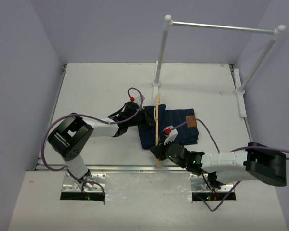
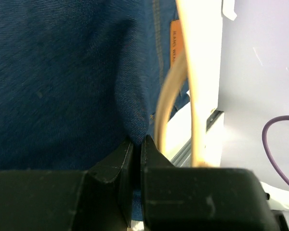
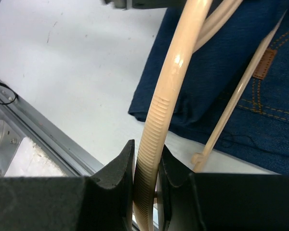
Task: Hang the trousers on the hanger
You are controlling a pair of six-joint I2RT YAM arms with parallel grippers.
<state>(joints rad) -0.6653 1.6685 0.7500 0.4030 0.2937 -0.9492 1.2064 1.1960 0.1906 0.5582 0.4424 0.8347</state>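
From above, the left jaws vanish against the dark trousers (image 1: 176, 127), so go by the wrist cameras. The left wrist view shows the left jaws nearly closed, pinching a raised fold of denim at the edge of the trousers (image 2: 62, 72). The cloth fills most of that view and runs off its top and left sides. The right jaws are clamped narrowly on the hanger (image 3: 168, 91), on the ribbed stretch of its curved shoulder. The far end of that shoulder runs out of the right wrist view at the top, and I cannot make out the hook clearly in any view.

The trousers lie folded right of centre on the desk (image 1: 101, 91), close to the foot of the white rail's left post at the far edge. The hanger (image 1: 157, 130) runs near-to-far across their left edge. Its near end reaches the metal strip at the near edge of the desk, just beside your right arm (image 1: 221, 163). Bare white desk shows left of the trousers and beyond them.

The denim is dark navy with orange-tan stitching and a brown patch (image 3: 265, 65). The hanger is pale, smooth and glossy. Its thin straight lower bar (image 3: 241, 91) crosses the cloth, though I cannot tell whether it touches.
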